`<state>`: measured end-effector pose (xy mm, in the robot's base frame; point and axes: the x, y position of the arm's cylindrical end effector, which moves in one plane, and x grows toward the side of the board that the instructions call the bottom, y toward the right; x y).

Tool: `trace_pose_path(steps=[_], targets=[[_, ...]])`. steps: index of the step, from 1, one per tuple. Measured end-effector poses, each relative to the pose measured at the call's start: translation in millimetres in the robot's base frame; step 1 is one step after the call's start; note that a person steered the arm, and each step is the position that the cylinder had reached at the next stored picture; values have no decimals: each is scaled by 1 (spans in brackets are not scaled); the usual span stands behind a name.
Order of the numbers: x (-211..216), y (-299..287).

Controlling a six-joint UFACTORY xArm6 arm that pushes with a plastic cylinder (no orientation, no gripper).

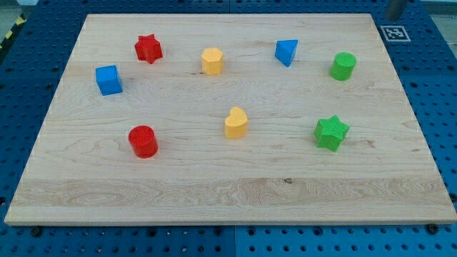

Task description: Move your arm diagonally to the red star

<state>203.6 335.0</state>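
Near row: red cylinder (143, 140), yellow heart (235, 122), green star (331, 132). Bare wood along view's bottom edge of board (228, 196).
Far row: blue cube (108, 80), red star (148, 48) at view's upper left, yellow block (212, 61), blue triangular block (287, 51), green cylinder (343, 66).
Black-and-white marker tag (393, 32) beyond far right corner; no readable text.
Grey rod cut off at top right; tip visible just above marker tag, away from blocks.

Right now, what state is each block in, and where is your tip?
red star: upright, untouched, alone
blue cube: flat, alone
red cylinder: upright
yellow hexagonal block: upright
yellow heart: flat, alone
blue triangle: flat
green cylinder: upright
green star: flat
my tip: at top right, away from blocks
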Motion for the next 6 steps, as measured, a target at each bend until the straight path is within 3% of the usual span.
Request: trace_pose_path(steps=[1,2,4,5,6], targets=[[0,-9],[12,-75],[57,-316],[59,-394],[75,-407]])
